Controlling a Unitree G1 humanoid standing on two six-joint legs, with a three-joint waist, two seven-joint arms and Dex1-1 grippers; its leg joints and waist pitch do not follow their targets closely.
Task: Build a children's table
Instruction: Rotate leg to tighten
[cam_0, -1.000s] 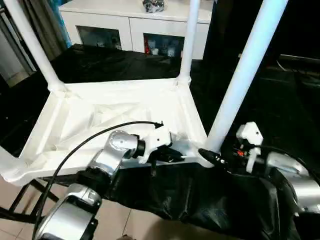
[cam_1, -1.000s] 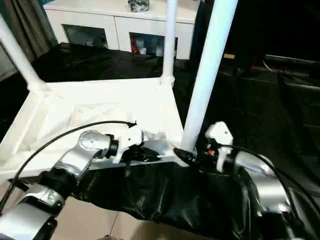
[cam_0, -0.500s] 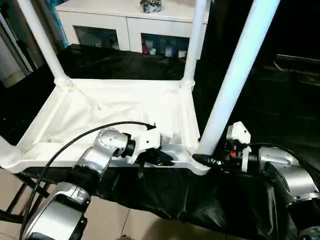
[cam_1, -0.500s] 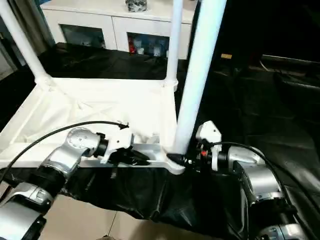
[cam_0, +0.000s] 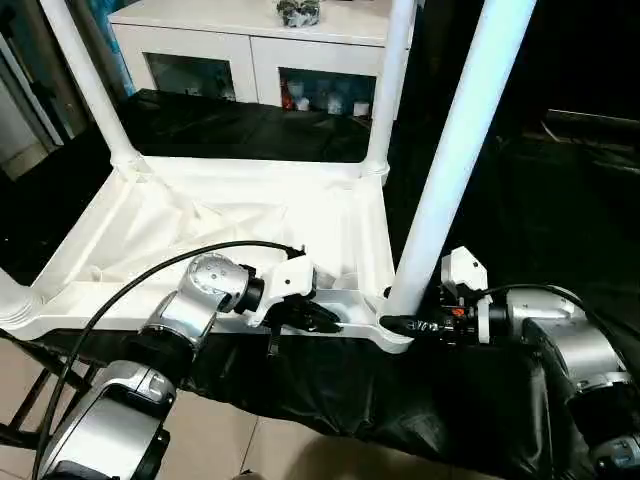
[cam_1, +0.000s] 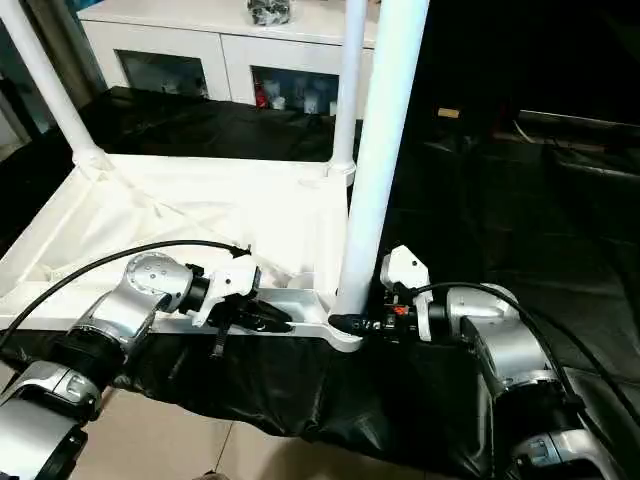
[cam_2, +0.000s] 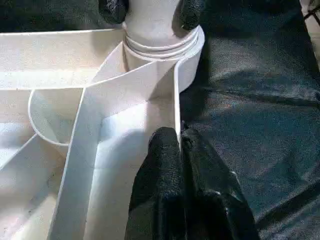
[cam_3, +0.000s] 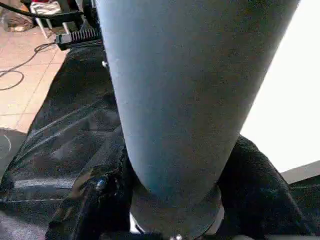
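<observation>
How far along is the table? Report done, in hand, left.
Done: the tabletop lies upside down, with the far left leg, far right leg and near left leg standing in sockets. In hand: the right hand clamps the near right leg at its socket; the left hand pinches the tabletop's rim. Left: probably flipping it upright.

The tabletop (cam_0: 230, 240) is viewed from above by both head eyes. The near corner leg (cam_3: 190, 90) is seen close up in each wrist view.
</observation>
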